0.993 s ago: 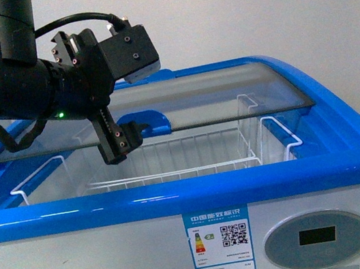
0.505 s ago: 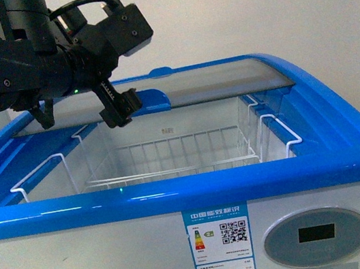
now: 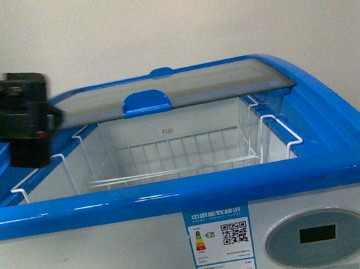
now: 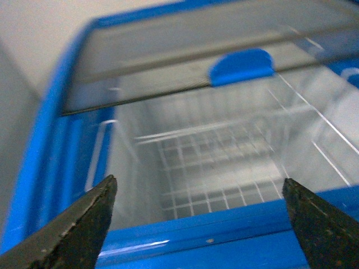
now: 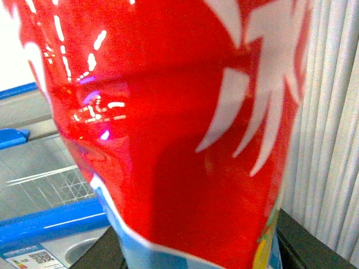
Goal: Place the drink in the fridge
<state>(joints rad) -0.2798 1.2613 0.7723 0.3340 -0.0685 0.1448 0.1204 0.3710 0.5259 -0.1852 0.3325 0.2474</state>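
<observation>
Front view is filled by the fridge, a white chest freezer with a blue rim. Its curved glass lid is seen covering only the far strip toward 12 o'clock, and the rest of the cavity is left uncovered. A blue lid handle is set at the lid's near edge, and a white wire basket is hung inside. On the front wall an energy label is placed at 6 o'clock and an oval grey control panel at 5 o'clock. The left arm, blurred, is found at 9 o'clock over the rim. In the left wrist view the left pincer is shown spread wide and holding nothing, above the fridge's opening. In the right wrist view the drink, red with white marks and a pale blue band, is pinched by the right pincer. It is outside the fridge, whose rim is glimpsed behind it.
</observation>
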